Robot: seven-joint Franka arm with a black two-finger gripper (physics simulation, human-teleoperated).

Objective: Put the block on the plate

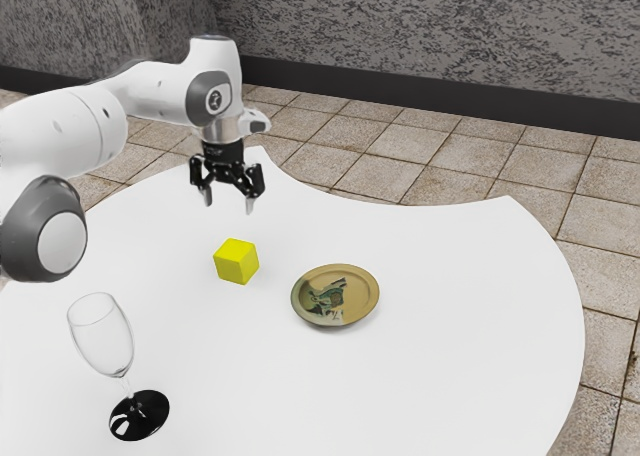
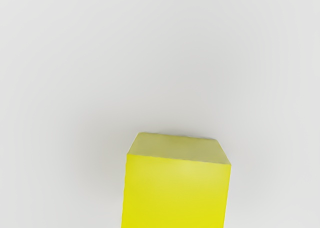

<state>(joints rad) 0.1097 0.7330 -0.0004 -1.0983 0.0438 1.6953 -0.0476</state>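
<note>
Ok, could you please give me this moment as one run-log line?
gripper: open, above block | block: on table, ungrasped, beside plate | placement on plate: not yet done

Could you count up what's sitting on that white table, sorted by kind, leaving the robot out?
Block: 1
Plate: 1
Glass: 1
Total: 3
</note>
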